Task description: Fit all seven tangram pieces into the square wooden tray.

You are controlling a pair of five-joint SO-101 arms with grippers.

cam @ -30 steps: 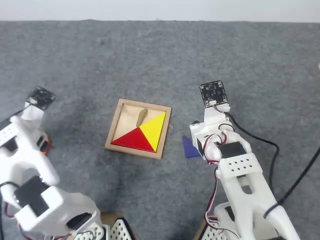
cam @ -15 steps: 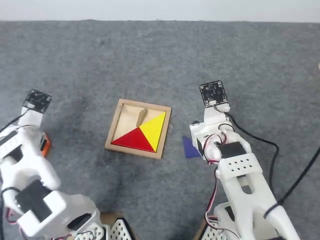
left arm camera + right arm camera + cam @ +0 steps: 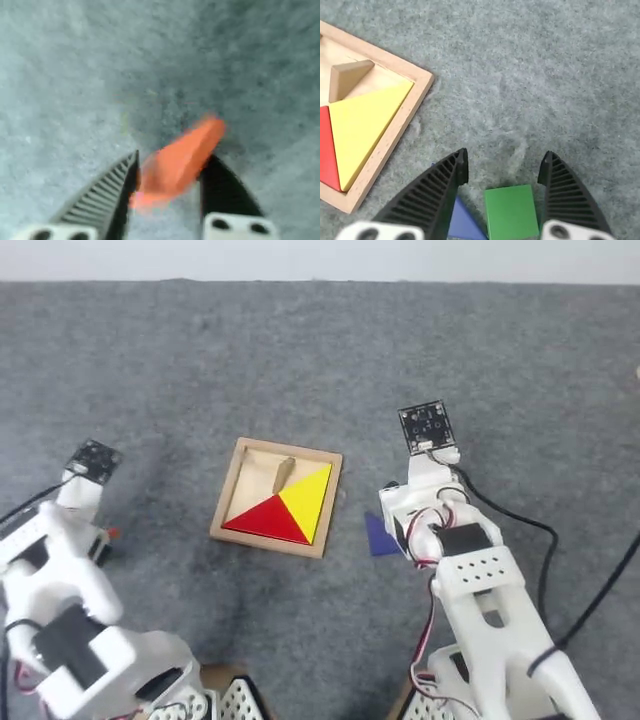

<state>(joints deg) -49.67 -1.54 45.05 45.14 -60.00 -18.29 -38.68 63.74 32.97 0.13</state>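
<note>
Orange piece [image 3: 180, 160] is pinched between the left gripper's [image 3: 172, 159] fingers, at 9 o'clock from the tray [image 3: 226, 490]. Red [image 3: 268, 521], yellow [image 3: 308, 502] and tan [image 3: 283, 473] triangles lie in the tray. At its 3 o'clock, the right gripper [image 3: 505, 155] hangs with fingers spread over a green square [image 3: 512, 212], with a blue piece [image 3: 462, 222] just beside it.

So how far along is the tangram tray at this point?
Early on. Done: the red triangle and yellow triangle lie flat in the wooden tray. A tan triangle is in there too but looks tipped up, not seated. In hand: the left hand grips an orange piece. Left: the green square and blue piece lie on the mat by the open right hand.
</note>
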